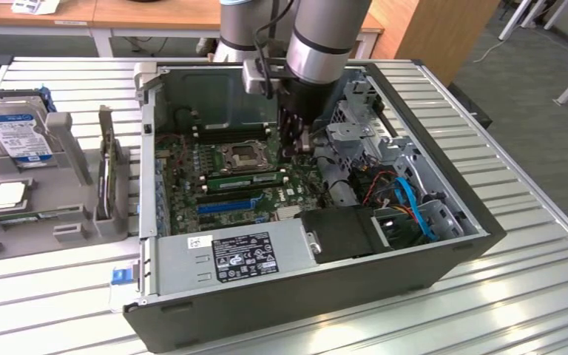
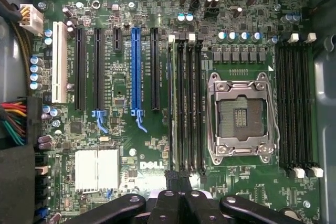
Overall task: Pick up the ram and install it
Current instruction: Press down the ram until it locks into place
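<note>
Open computer case [image 1: 432, 259] lies on its side on a slatted metal desk [image 1: 521, 310], motherboard [image 1: 190, 174] facing up. The arm reaches down into the case from above; its hand [image 1: 299, 140] hangs over the board just beside the processor socket [image 1: 242, 156], on the exterior view's right of it.

Hand is fully closed, fingers [image 2: 178, 203] pressed together, nothing held between them. In the wrist view the fingertips sit right at the end of the bank of memory slots [image 2: 189, 106] beside the socket [image 2: 241, 116].

The ram [image 1: 248, 180]: a green stick seated in that bank, on the near side of the socket in the exterior view. In the wrist view it [image 2: 171, 103] shows edge-on in the outermost slot, nearest the blue expansion slot [image 2: 136, 72]. Whether its latches are clicked home, cannot tell.

A second bank of black slots [image 2: 296, 103] lies on the socket's other side.

On the exterior view's left, outside the case, a grey holder [image 1: 67, 214] carries a hard drive [image 1: 15, 133] and a dark card [image 1: 109, 174] standing on edge.
</note>
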`<state>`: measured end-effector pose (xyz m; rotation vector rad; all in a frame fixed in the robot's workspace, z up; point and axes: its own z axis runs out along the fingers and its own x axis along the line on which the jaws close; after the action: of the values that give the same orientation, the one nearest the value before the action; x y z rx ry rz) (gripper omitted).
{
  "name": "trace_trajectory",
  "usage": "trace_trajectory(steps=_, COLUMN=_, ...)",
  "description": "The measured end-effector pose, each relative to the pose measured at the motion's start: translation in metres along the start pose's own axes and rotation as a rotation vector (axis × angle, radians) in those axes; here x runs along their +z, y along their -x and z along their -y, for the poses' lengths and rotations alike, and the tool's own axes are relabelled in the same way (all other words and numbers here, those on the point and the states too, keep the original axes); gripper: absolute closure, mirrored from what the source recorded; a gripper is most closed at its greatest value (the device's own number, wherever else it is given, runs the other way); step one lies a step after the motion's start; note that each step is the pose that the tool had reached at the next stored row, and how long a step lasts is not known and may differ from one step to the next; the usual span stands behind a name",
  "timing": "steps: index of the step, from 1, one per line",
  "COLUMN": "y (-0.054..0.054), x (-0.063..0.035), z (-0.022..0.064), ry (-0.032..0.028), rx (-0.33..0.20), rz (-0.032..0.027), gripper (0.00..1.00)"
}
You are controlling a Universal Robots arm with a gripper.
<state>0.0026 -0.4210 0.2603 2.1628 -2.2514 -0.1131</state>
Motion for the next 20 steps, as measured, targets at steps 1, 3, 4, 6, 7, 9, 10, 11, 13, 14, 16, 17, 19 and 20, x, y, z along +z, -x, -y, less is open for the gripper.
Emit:
trace_trajectory(steps=1, y=0.0, x=0.0006, z=0.0, ry=0.0, rx=0.0, rz=-0.0001, gripper=0.9)
trace_trajectory(steps=3, y=-0.0001, x=0.0024, z=0.0001, ry=0.0, rx=0.0, rz=0.0, gripper=0.9)
trace_trajectory(steps=4, y=-0.0001, x=0.0033, z=0.0002, ry=0.0, rx=0.0, rz=-0.0001, gripper=0.9)
trace_trajectory(steps=6, y=-0.0002, x=0.0054, z=0.0003, ry=0.0, rx=0.0, rz=0.0, gripper=0.9)
trace_trajectory(steps=7, y=-0.0002, x=0.0062, z=0.0004, ry=0.0, rx=0.0, rz=0.0, gripper=0.9)
trace_trajectory(steps=9, y=-0.0003, x=0.0075, z=0.0005, ry=0.0, rx=0.0, rz=0.0, gripper=0.9)
trace_trajectory(steps=10, y=-0.0003, x=0.0076, z=0.0005, ry=0.0, rx=0.0, rz=-0.0002, gripper=0.9)
trace_trajectory(steps=11, y=-0.0003, x=0.0076, z=0.0005, ry=0.0001, rx=0.0, rz=-0.0002, gripper=0.9)
trace_trajectory(steps=13, y=-0.0003, x=0.0076, z=0.0005, ry=0.0, rx=0.0, rz=-0.0002, gripper=0.9)
trace_trajectory(steps=14, y=-0.0003, x=0.0076, z=0.0007, ry=0.0001, rx=0.0, rz=-0.0002, gripper=0.9)
trace_trajectory(steps=16, y=-0.0002, x=0.0076, z=0.0032, ry=0.0, rx=0.0, rz=0.0001, gripper=0.9)
trace_trajectory(steps=17, y=-0.0001, x=0.0075, z=0.0045, ry=0.0, rx=0.0, rz=0.0001, gripper=0.9)
trace_trajectory(steps=19, y=-0.0001, x=0.0074, z=0.0056, ry=0.0, rx=0.0, rz=0.0001, gripper=0.9)
trace_trajectory(steps=20, y=-0.0001, x=0.0074, z=0.0056, ry=0.0, rx=0.0, rz=0.0, gripper=0.9)
